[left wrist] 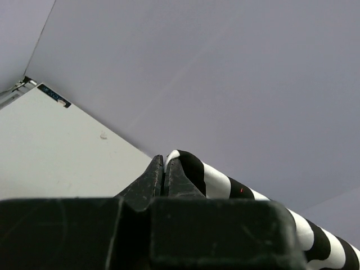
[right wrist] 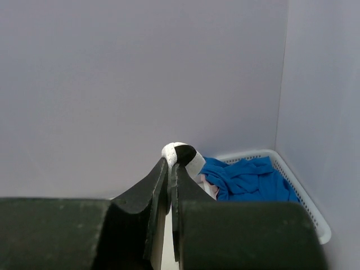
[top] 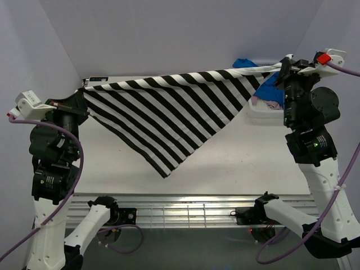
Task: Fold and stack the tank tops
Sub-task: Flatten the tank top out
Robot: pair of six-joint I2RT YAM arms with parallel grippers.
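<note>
The black-and-white striped tank top hangs stretched in the air between both grippers, its lower corner drooping to the table. My left gripper is shut on its left end, seen as a striped fold beside my fingers. My right gripper is shut on its right end, a striped bunch at my fingertips. The bright blue tank top lies crumpled in the white basket. A bit of the pink top shows under it.
The white basket stands at the back right against the wall. Pale walls close in the table on the back and both sides. A metal rail runs along the near edge.
</note>
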